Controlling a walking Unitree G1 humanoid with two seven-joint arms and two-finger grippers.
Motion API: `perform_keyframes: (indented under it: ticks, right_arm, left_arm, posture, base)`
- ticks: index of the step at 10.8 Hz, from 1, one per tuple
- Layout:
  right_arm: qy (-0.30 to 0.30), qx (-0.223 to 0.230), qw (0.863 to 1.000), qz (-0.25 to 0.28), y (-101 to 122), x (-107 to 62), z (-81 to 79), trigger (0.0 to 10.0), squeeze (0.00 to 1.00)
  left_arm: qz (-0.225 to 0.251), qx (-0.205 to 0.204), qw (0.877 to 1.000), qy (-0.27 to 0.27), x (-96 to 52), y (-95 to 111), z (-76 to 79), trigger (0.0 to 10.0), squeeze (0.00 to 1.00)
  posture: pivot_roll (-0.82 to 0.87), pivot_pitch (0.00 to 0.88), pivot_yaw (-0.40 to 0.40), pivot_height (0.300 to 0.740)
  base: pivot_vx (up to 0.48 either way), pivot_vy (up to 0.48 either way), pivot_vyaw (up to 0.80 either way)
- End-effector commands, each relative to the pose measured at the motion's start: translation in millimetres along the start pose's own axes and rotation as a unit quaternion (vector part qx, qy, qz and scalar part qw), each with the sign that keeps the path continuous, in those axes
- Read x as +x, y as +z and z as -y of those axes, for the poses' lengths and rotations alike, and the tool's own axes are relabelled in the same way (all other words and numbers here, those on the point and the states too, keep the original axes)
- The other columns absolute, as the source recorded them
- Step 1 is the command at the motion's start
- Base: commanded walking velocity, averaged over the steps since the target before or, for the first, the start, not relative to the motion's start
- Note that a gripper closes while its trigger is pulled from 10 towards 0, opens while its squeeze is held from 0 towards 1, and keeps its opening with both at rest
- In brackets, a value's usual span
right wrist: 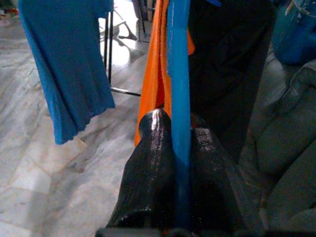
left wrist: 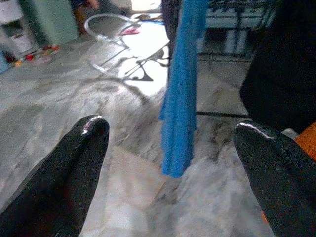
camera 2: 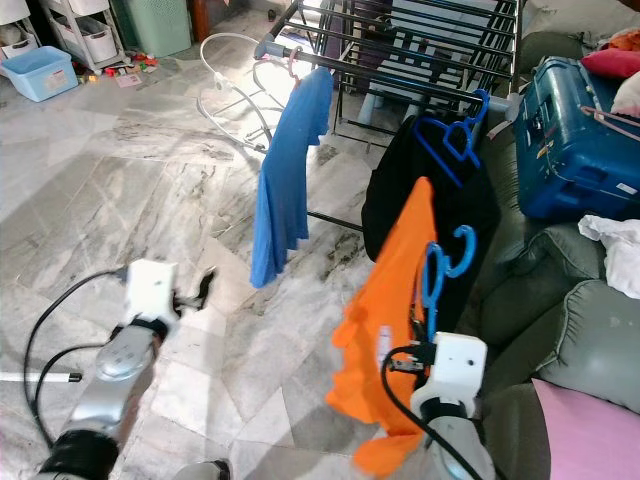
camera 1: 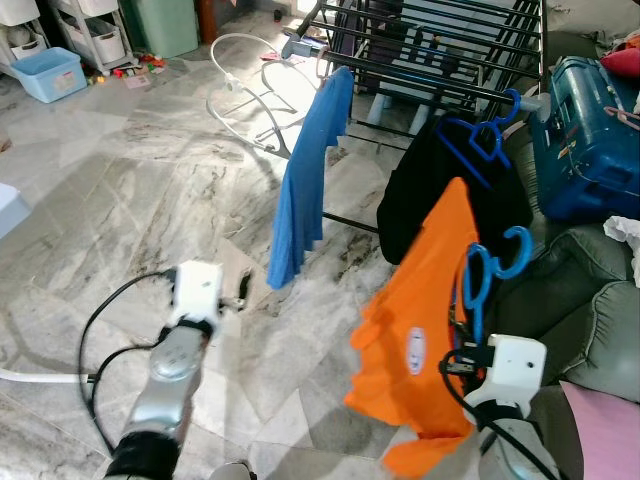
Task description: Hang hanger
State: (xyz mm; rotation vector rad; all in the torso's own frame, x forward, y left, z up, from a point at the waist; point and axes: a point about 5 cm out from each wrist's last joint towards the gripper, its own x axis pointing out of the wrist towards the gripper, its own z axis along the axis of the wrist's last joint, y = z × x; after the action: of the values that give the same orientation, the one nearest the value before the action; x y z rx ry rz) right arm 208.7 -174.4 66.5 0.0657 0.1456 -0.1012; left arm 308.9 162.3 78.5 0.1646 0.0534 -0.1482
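The right claw pinched the blue hanger with the orange shirt, held up near the rack but not on it yet. The left claw was spread wide, holding nothing.

The scene is seen from the head, forward and down, by both eye views. The blue shirt ahead of the left gripper is seen in all views. The hanger is viewed closely from the right wrist.
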Motion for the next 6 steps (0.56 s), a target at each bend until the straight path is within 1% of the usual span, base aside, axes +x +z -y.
perform_keyframes:
  ticks: [1,2,3,4,5,6]
  right_arm:
    - [-0.008,-0.007,1.000,0.013,2.1,0.1,4.5,10.0,0.00]
    - [-0.020,-0.006,1.000,0.017,3.7,4.1,10.6,10.0,0.00]
    - [-0.022,-0.007,1.000,0.018,4.4,5.8,13.7,10.0,0.00]
    - [-0.019,-0.012,1.000,0.015,2.5,6.8,14.2,10.0,0.00]
    - [-0.017,-0.013,1.000,0.012,-0.1,7.8,14.2,10.0,0.00]
    - [-0.018,-0.010,1.000,0.007,-1.2,10.3,16.2,10.0,0.00]
  left_arm:
    - [0.021,0.005,1.000,-0.017,5.6,12.6,7.9,10.0,0.00]
    - [0.033,-0.008,0.999,-0.023,14.1,28.2,13.4,10.0,0.00]
    - [0.041,-0.012,0.999,-0.024,16.6,35.1,13.6,10.0,0.00]
    - [0.044,-0.018,0.999,-0.021,17.7,36.6,14.1,10.0,0.00]
    - [0.037,-0.024,0.999,-0.019,17.5,33.6,16.6,10.0,0.00]
    - [0.034,-0.026,0.999,-0.014,17.3,32.8,23.1,10.0,0.00]
  posture:
    - [0.16,0.085,-0.096,0.740]
    - [0.17,0.099,-0.091,0.740]
    - [0.18,0.106,-0.098,0.740]
    - [0.18,0.103,-0.106,0.740]
    - [0.18,0.102,-0.117,0.740]
    - [0.19,0.108,-0.144,0.740]
  base:
    - [0.000,0.000,0.00]
    - [0.000,0.000,0.00]
    - [0.000,0.000,0.00]
    - [0.000,0.000,0.00]
    - [0.000,0.000,0.00]
    - [0.000,0.000,0.00]
